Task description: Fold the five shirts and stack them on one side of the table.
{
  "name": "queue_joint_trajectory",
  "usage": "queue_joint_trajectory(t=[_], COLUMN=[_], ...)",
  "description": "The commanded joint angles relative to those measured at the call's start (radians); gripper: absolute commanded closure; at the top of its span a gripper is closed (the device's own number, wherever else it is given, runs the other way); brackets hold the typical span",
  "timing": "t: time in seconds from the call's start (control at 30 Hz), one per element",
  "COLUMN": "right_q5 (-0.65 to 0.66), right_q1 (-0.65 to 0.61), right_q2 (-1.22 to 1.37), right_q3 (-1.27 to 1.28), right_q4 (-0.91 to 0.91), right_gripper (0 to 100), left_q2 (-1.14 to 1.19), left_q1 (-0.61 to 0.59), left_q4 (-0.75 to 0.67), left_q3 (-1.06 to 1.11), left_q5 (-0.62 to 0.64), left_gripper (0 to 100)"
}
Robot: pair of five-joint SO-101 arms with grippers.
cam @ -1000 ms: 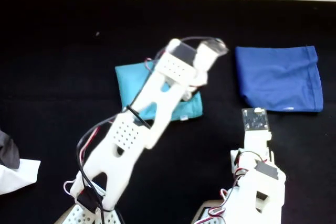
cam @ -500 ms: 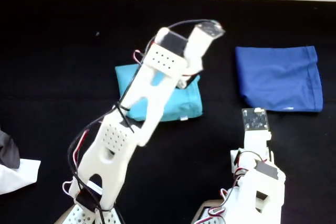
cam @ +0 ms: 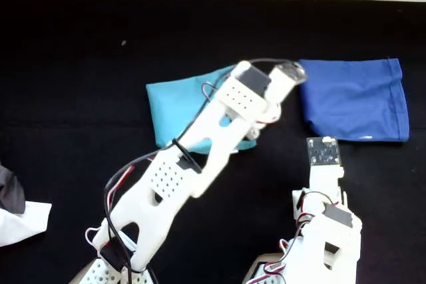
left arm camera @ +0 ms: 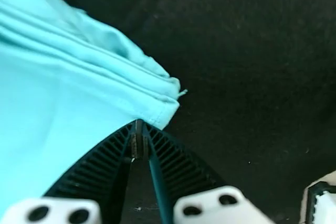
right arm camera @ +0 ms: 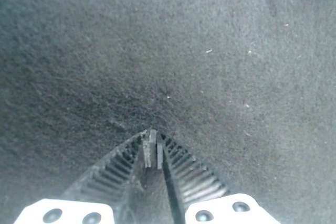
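Note:
A folded teal shirt (cam: 176, 108) lies mid-table, with my left arm (cam: 200, 154) stretched across its right part. In the left wrist view my left gripper (left arm camera: 137, 137) is shut on the hem at a corner of the teal shirt (left arm camera: 63, 108). A folded blue shirt (cam: 353, 98) lies flat at the right. My right arm (cam: 326, 221) stands near the front edge, below the blue shirt. Its right gripper (right arm camera: 152, 153) is shut with nothing in it, over the bare black table (right arm camera: 210, 51).
A white and grey heap of clothes (cam: 16, 211) lies at the left edge of the black table (cam: 80, 51). A black strip of table (cam: 283, 124) separates the teal and blue shirts.
My left arm swung up and left, then back right toward the blue shirt. The teal shirt's far right corner now reaches farther up and right. The right arm kept still.

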Motion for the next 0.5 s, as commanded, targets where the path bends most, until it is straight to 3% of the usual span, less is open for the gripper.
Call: queue_joint_trajectory(t=[0.0,0.2,0.47], right_q5=[0.005,0.005,0.005], right_q1=[0.005,0.005,0.005], right_q2=[-0.001,-0.001,-0.001], right_q3=[0.028,0.028,0.028], right_q4=[-0.019,-0.019,-0.019], right_gripper=[99.2,99.2,99.2], left_q2=[-0.061,0.004,0.189], left_q1=[-0.073,-0.194,-0.171], left_q4=[-0.02,-0.13,-0.351], left_q3=[-0.131,-0.197,-0.186], left_q5=[0.009,0.009,0.009], left_gripper=[99,99,99])
